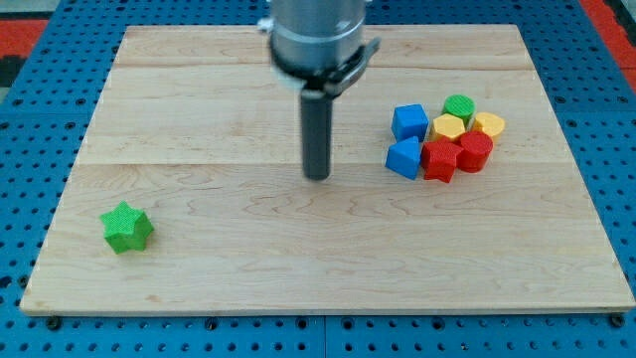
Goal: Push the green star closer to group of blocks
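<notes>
The green star (126, 228) lies alone near the view's bottom left of the wooden board (298, 268). A group of blocks sits at the view's right: a blue cube (409, 121), a blue block (404, 157), a green cylinder (459, 107), a yellow block (448, 127), a second yellow block (487, 125), a red star (439, 159) and a red block (474, 151). My tip (316, 177) rests on the board's middle, well to the right of and above the green star, and left of the group. It touches no block.
The board lies on a blue perforated surface (40, 119). The arm's grey body (318, 35) hangs over the board's top middle.
</notes>
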### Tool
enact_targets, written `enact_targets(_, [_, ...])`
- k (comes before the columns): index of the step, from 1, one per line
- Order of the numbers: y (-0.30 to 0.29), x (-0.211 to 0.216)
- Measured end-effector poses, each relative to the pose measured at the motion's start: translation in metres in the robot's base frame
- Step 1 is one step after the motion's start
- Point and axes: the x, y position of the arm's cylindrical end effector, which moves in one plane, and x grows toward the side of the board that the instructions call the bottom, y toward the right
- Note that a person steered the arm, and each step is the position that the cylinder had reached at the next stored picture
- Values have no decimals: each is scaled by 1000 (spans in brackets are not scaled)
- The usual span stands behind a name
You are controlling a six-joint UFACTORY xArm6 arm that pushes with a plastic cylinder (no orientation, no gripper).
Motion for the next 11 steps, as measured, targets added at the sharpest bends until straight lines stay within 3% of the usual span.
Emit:
enact_targets(1, [-32,79])
enact_targets(2, [-154,113])
enact_targets(3, [-247,102])
enact_targets(4, [-243,67])
enact_targets(7, [-12,-5])
enact_targets(8, [23,-5])
enact_targets(9, [37,31])
enact_targets(10, [62,5])
enact_targets(11, [41,-32])
